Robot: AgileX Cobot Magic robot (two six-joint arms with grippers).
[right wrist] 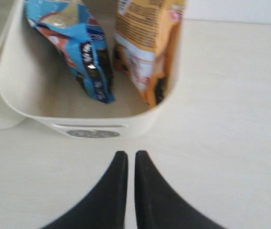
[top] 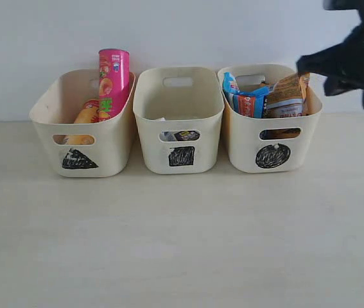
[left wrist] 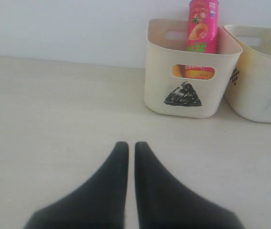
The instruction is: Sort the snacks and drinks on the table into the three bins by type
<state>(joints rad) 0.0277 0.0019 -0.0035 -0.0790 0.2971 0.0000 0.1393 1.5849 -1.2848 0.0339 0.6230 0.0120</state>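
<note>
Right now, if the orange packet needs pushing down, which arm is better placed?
Probably right. The right tool hovers by the circle bin holding the orange packet; the left tool faces the triangle bin, farther off.

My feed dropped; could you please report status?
Left gripper, right gripper shut, empty. Drink cans in triangle bin, cartons in square bin, packets in circle bin. Nothing obstructing.

The wall of the triangle bin hid most of the yellow-red can. The square bin hid its cartons but for a sliver in the handle cut-out, too small to tell apart. The right arm was a dark blur, cut off at the exterior view's top-right corner. The pink can lost its top at the left wrist view's edge.
</note>
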